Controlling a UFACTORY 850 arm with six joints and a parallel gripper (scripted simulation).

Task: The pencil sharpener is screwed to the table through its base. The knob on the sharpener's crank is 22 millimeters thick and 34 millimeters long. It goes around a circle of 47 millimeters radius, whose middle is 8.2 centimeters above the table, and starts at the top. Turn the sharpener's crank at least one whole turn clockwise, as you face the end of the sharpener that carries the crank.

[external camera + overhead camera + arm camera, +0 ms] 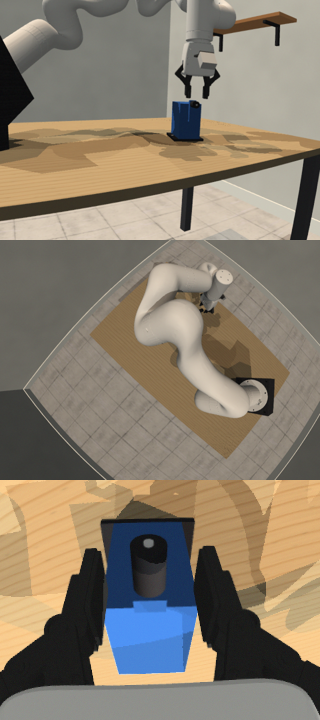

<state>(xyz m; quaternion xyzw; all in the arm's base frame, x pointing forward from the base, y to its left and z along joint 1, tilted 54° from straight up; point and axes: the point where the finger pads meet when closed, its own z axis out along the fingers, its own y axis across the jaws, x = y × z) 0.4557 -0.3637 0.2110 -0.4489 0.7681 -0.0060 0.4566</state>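
The blue pencil sharpener (186, 120) stands on a black base on the wooden table. Its dark crank knob (194, 104) sits at the top of its circle, at the sharpener's upper right edge. My gripper (196, 95) hangs open and empty just above the knob, fingers pointing straight down, a small gap below the fingertips. In the wrist view the knob (148, 564) lies centred between my two fingers, with the blue body (150, 600) below it. In the overhead view my gripper (208, 309) is at the table's far side and the sharpener is hidden under the arm.
A wooden wall shelf (255, 21) on black brackets hangs behind and right of the gripper. The arm's black base block (255, 395) stands at the table's other end. The table edge runs close in front of the sharpener.
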